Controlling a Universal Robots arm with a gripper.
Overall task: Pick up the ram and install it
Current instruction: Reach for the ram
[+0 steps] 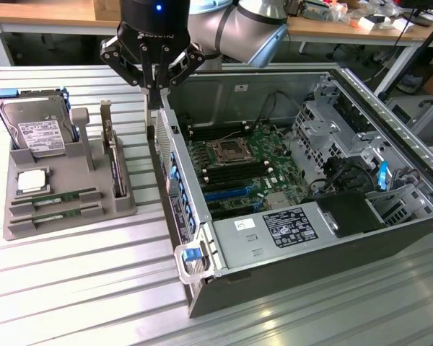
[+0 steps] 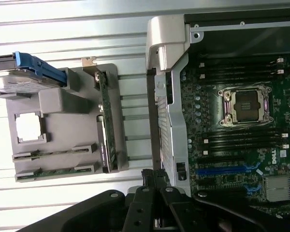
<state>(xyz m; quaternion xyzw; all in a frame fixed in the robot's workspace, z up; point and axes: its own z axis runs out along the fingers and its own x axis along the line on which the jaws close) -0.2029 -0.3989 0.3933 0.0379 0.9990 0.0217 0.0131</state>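
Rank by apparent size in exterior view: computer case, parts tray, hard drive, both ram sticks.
1. computer case
2. parts tray
3. hard drive
4. far ram stick and near ram stick: look alike, tied.

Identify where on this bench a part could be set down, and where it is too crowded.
Bare table lies on the exterior view's lower left, bordered by the grey tray and the computer case. The strip between tray and case is narrow, with the shut pincer above it. The tray and the motherboard are crowded.
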